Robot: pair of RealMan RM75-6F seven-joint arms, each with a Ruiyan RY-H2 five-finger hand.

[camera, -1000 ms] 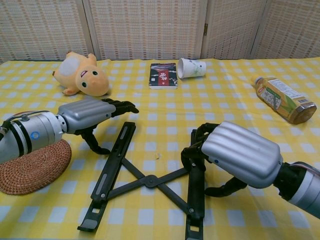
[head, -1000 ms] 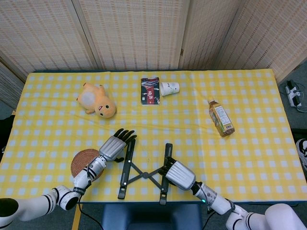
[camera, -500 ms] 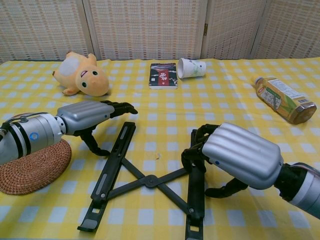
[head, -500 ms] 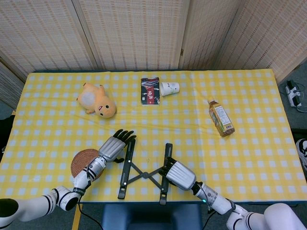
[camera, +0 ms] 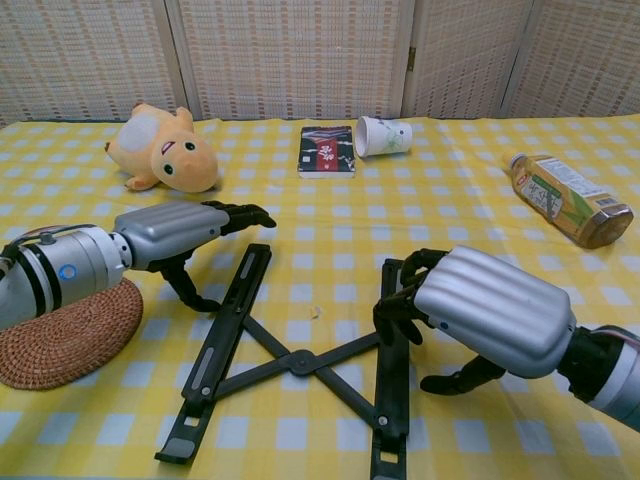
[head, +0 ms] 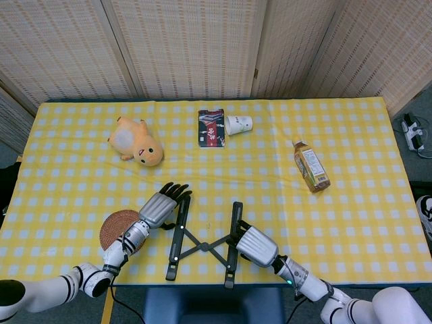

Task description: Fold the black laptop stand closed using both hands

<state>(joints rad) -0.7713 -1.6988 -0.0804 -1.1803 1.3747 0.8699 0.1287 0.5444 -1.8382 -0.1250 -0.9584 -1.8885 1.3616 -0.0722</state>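
Note:
The black laptop stand [head: 202, 246] lies unfolded on the yellow checked tablecloth near the front edge, its two rails joined by crossed links at a hub [camera: 300, 360]. My left hand [head: 160, 208] hovers over the far end of the left rail [camera: 232, 310], with fingers [camera: 240, 213] stretched out and apart and the thumb down on the cloth left of the rail. My right hand [camera: 490, 310] sits at the right rail [camera: 390, 370]; its fingers [camera: 400, 300] curl down over that rail, and the thumb rests on the cloth to the right.
A woven round coaster [camera: 60, 335] lies under my left forearm. Further back are a plush toy [camera: 165, 150], a small dark book [camera: 327, 150], a tipped paper cup [camera: 383, 136] and a lying drink bottle [camera: 568, 198]. The table's front edge is close to the stand.
My right hand has slid slightly to the right along with its curled fingers on the right rail. The left hand and the stand's spread look unchanged.

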